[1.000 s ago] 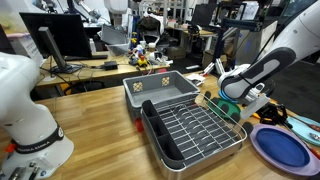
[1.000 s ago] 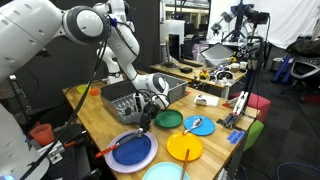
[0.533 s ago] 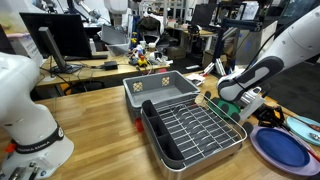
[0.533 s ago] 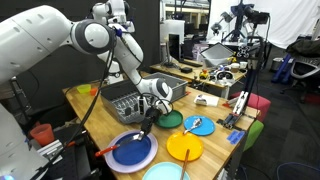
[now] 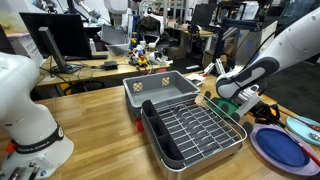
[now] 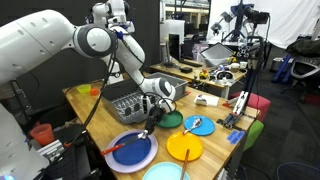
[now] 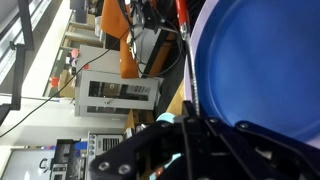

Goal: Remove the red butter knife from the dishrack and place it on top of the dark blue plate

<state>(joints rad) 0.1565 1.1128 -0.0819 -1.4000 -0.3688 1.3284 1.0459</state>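
Observation:
My gripper (image 7: 187,135) is shut on the red butter knife (image 7: 181,12). The knife shows edge-on as a thin line with a red end, running along the rim of the dark blue plate (image 7: 260,60). In both exterior views the gripper (image 5: 250,108) (image 6: 148,124) hangs low between the dishrack (image 5: 200,128) and the dark blue plate (image 5: 281,148) (image 6: 132,152), just above the plate's far rim. The silver wire dishrack with its black side compartment looks empty.
A grey plastic tub (image 5: 160,88) stands behind the rack. A teal plate (image 6: 168,119), a yellow plate (image 6: 184,148) and a pale blue plate (image 6: 198,125) lie near the dark blue one. A red-orange thing (image 6: 107,150) lies at the dark blue plate's edge. A white robot base (image 5: 30,120) stands nearby.
The gripper has barely moved, still holding the knife. Nothing else has moved.

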